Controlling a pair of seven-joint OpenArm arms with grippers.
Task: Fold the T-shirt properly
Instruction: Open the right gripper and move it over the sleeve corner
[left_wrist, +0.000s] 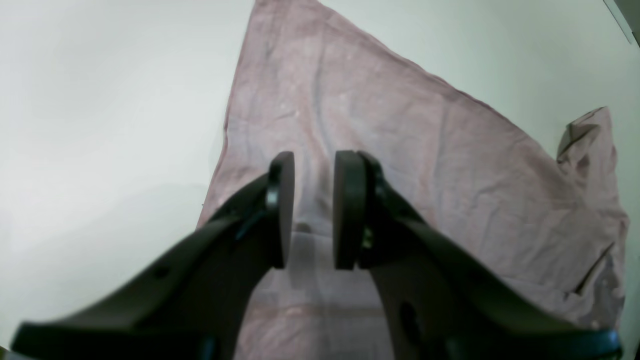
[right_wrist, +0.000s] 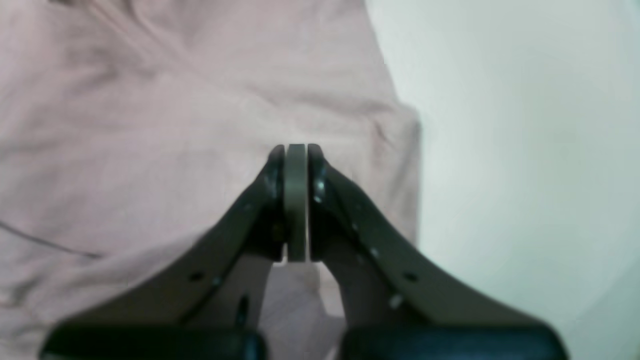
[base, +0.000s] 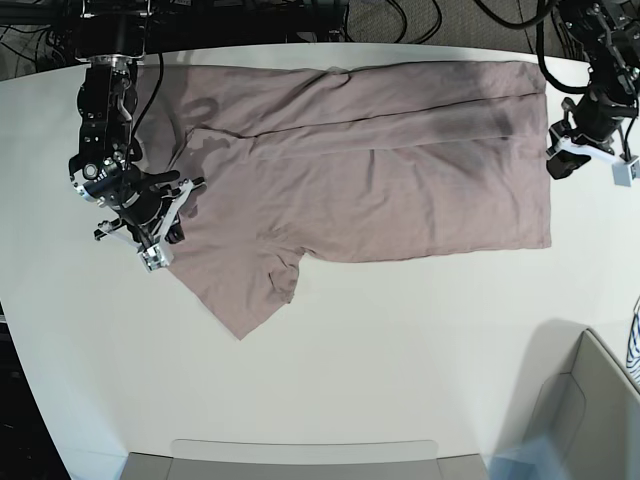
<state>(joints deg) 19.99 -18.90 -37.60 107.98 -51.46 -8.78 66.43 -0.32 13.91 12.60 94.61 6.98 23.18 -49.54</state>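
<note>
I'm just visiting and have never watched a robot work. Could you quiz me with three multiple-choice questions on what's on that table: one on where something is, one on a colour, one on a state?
1. Where is the T-shirt?
A. Spread on the table
B. Hanging off the table edge
C. Bunched in a bin

2. What colour is the T-shirt?
A. Navy
B. Dusty pink
C. Green

3. How do the two end effectors stand?
A. Both open
B. Both shut
C. Left end effector open, right end effector shut

Answers:
1. A, since the base view shows it lying across the white top.
2. B, as every view shows the same pale mauve-pink.
3. C, because the left wrist view shows a gap between the pads, while the right wrist view shows them pressed together.
</note>
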